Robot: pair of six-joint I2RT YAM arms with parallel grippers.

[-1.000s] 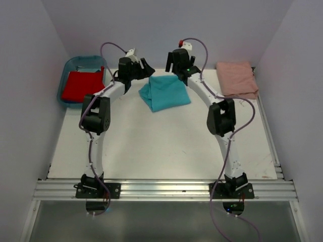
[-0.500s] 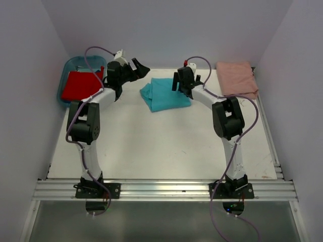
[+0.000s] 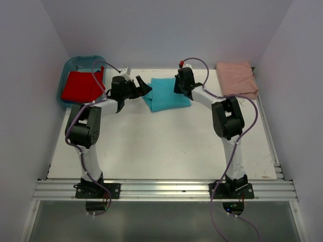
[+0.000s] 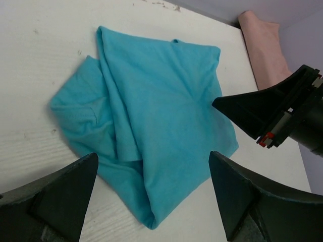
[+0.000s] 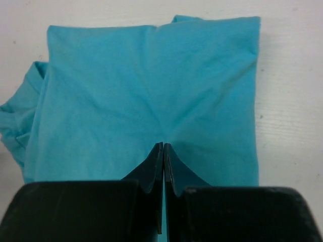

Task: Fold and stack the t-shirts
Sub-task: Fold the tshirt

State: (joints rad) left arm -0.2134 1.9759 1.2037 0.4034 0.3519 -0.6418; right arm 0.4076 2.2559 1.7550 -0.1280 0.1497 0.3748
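A turquoise t-shirt (image 3: pixel 166 96) lies roughly folded at the back middle of the table, with loose layers bunched at its left side (image 4: pixel 86 116). My right gripper (image 3: pixel 177 86) is down on its right part. Its jaws (image 5: pixel 163 144) are shut with the tips on the cloth, and creases radiate from them (image 4: pixel 217 103). At the shirt's left edge my left gripper (image 3: pixel 143 88) hovers with its jaws wide open over the near corner (image 4: pixel 153 161). A pale pink t-shirt (image 3: pixel 236 79) lies folded at the back right. A red t-shirt (image 3: pixel 81 85) rests in the tub.
A blue plastic tub (image 3: pixel 75 63) stands at the back left corner, on the white table (image 3: pixel 161 146). Walls close in on the left, right and back. The pink shirt (image 4: pixel 262 48) lies just beyond my right gripper.
The right gripper has come down from above onto the turquoise shirt. The right jaws, open a moment ago, have shut on the cloth. The left gripper moved toward the front along the shirt's edge.
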